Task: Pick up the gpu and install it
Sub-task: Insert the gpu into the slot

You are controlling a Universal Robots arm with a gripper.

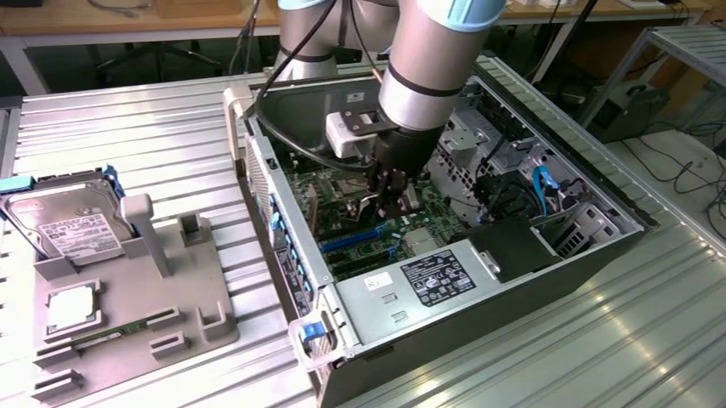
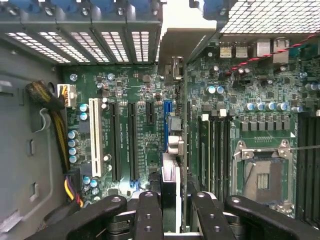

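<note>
We see the claw [image 1: 388, 197] deep inside the open computer case [image 1: 590, 246], clamped on the gpu [image 2: 171, 150], which it holds edge-on above the motherboard [image 2: 125, 90]. In the exterior view the card sits near centre, at about 3 o'clock from the hard drive [image 1: 68, 225] resting in the grey fixture [image 1: 136, 314] on the bench [image 1: 114, 127]. We judge the card light, stiff and fragile, best gripped by its upper edge, away from connector and bracket. The wrist view reveals the slots [image 2: 131, 140] and card alignment; the exterior view shows the arm [image 1: 426, 59] and case surroundings.
</note>
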